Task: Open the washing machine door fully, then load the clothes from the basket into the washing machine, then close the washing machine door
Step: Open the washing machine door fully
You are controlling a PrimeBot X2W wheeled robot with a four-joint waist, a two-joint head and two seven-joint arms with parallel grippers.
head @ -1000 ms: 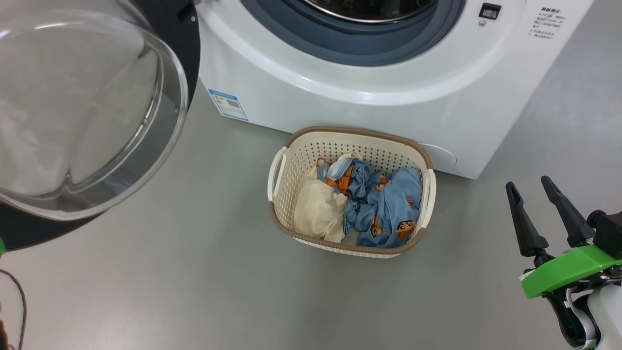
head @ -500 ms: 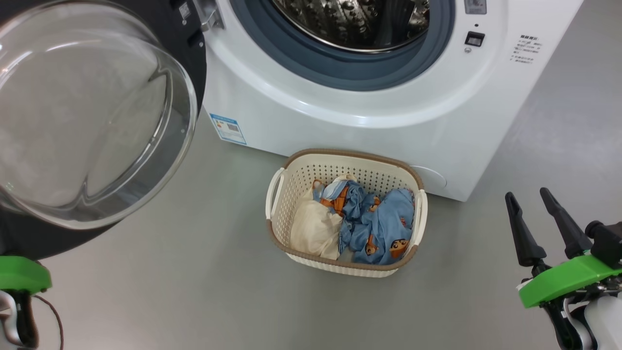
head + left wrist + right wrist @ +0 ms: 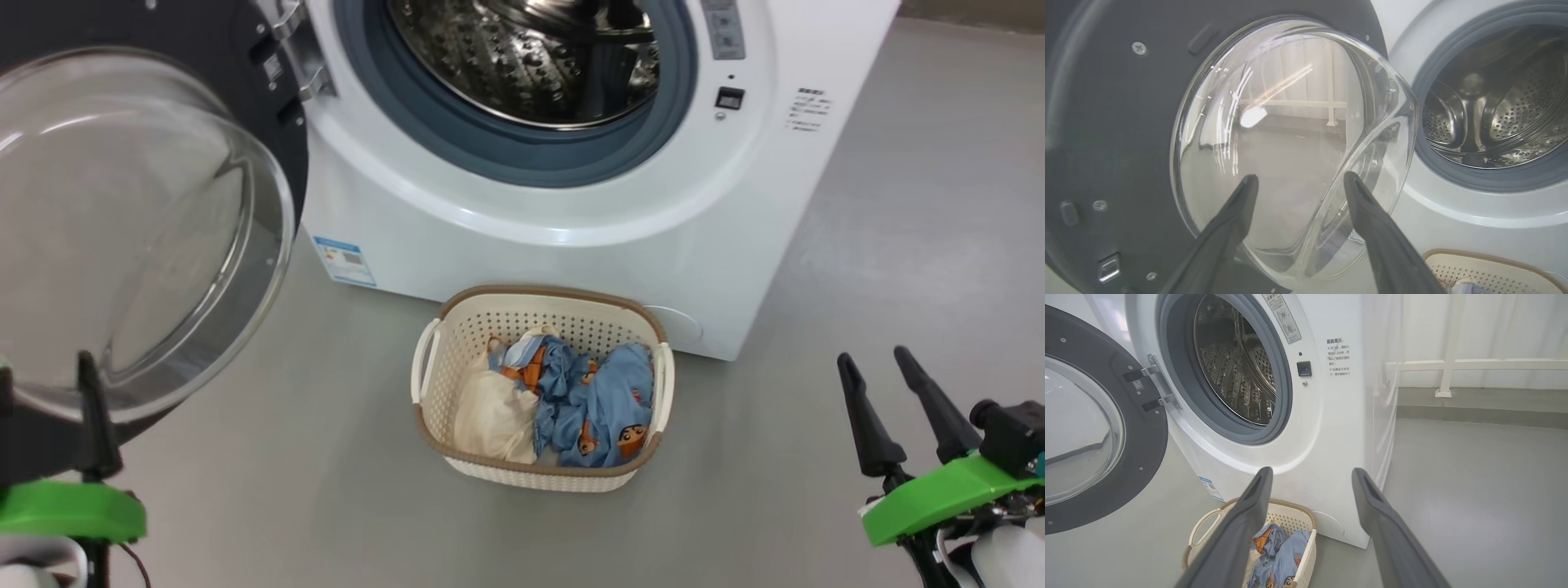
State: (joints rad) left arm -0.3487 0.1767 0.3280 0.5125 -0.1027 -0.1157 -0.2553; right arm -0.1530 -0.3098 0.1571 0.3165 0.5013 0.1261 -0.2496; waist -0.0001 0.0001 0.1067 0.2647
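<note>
The basket (image 3: 535, 478) sits on the grey floor (image 3: 286, 490), close to the front of the washing machine (image 3: 506, 253). In it are the clothes (image 3: 600, 404). They are soft blue things with little orange-brown pictures. A plain cream cloth (image 3: 490, 416) lies on the basket's left side. The drum (image 3: 531, 57) is shiny metal full of small holes, and I see no clothes in the part that shows.

The door (image 3: 204, 24) is swung open to the left of the machine's round hole. It hangs on metal hinges (image 3: 298, 49). Its clear glass bowl (image 3: 139, 229) bulges out over the floor. The way from the basket up to the hole is free. There is bare floor in front of the basket and to its right.

The basket is a rounded box of cream plastic with many little holes, a brown rim and white handles. A grey-blue rubber ring (image 3: 522, 159) goes round the hole. A small blue sticker (image 3: 344, 260) is at the machine's lower left corner.

The left gripper (image 3: 1299, 179) is spread wide in front of the glass bowl and holds nothing. The right gripper (image 3: 871, 355) is spread wide too, over bare floor well to the right of the basket.
</note>
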